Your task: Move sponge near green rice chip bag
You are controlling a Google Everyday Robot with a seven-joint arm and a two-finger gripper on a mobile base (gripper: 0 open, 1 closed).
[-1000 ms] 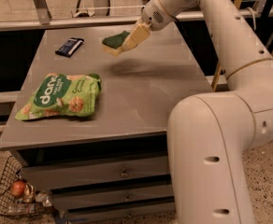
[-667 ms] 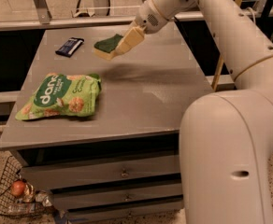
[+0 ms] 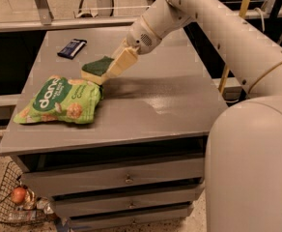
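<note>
The end effector (image 3: 111,69) pinches the sponge (image 3: 96,65) between its pale fingers, green side up, just beside the far right corner of the green rice chip bag (image 3: 59,100). The bag lies flat on the left part of the grey surface (image 3: 170,100). A dark blue wrapped bar (image 3: 72,48) lies far left.

Jaws, sponge (image 3: 97,66) by bag (image 3: 59,100); tabletop (image 3: 175,98) rightward open.

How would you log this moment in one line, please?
hand shut on sponge | sponge at far right corner of chip bag | blue bar at back left
</note>
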